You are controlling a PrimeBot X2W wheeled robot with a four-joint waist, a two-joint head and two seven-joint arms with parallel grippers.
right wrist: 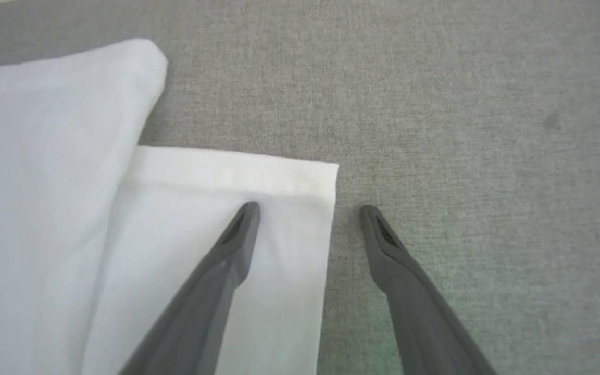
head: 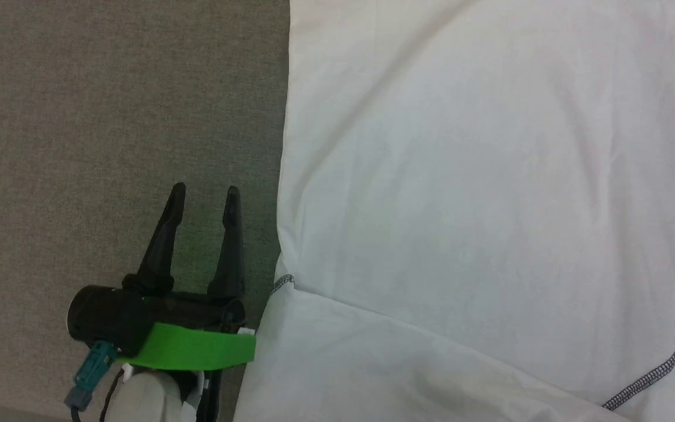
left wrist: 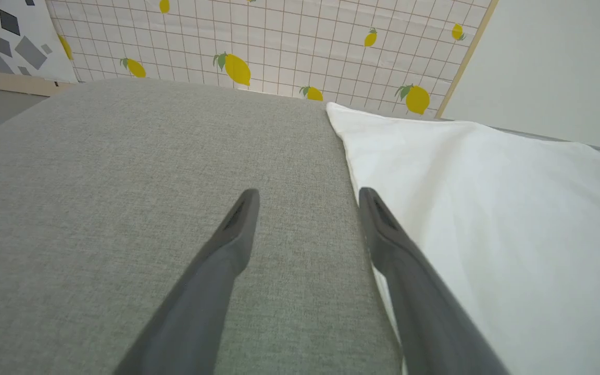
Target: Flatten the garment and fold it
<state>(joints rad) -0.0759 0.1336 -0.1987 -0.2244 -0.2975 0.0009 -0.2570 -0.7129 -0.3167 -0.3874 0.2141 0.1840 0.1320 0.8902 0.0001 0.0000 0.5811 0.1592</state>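
Both gaping: left hand (head: 205,189), right hand (right wrist: 309,207); white garment (head: 478,193) spread flat, faint creases, grey zigzag seams (head: 642,384).

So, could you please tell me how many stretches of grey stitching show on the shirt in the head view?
2. One short stretch sits at the garment's left edge, beside the left pincer; a longer stretch runs near the lower right corner. More may be hidden under folds.

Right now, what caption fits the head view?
Open left gripper over the grey surface, beside the white garment.
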